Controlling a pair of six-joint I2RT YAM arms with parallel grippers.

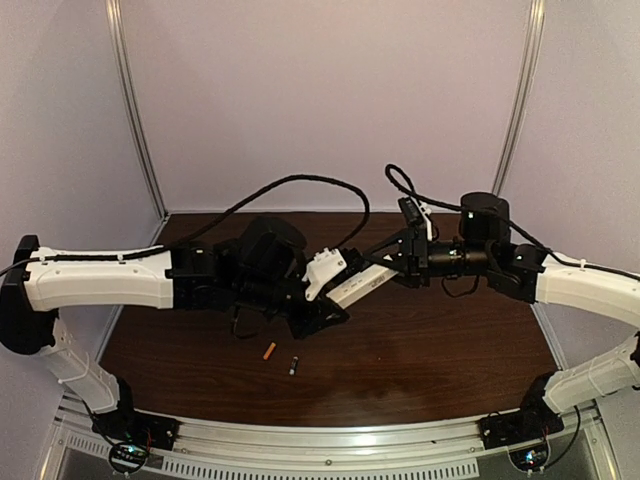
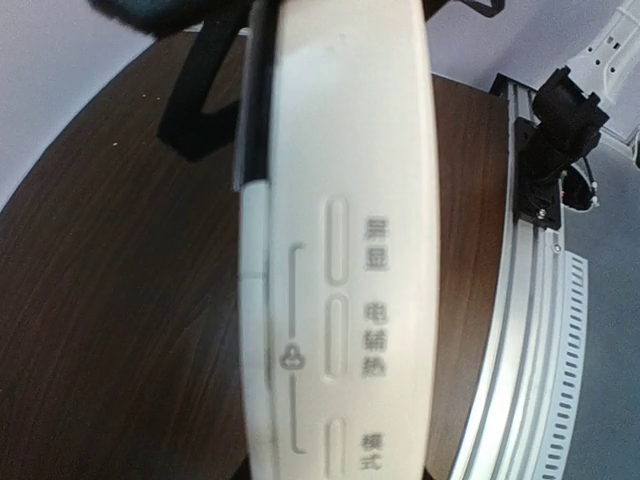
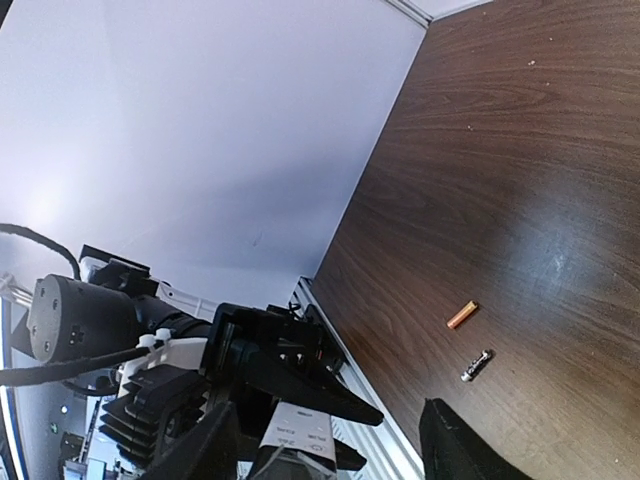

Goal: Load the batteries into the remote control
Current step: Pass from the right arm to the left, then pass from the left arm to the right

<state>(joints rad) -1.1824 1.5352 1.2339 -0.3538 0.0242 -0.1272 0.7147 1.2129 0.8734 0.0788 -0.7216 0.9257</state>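
Hanging above the surface (image 1: 430, 350), the remote control (image 2: 340, 250) is clamped in the left pincer (image 1: 338, 297). The right pincer (image 1: 392, 265) stands spread around its other end. Orange battery (image 1: 269, 351) and black battery (image 1: 294, 366) lie close together below.

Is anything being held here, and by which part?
The remote control is held above the table. The left end effector grips one end, and the right end effector stands open around the other.
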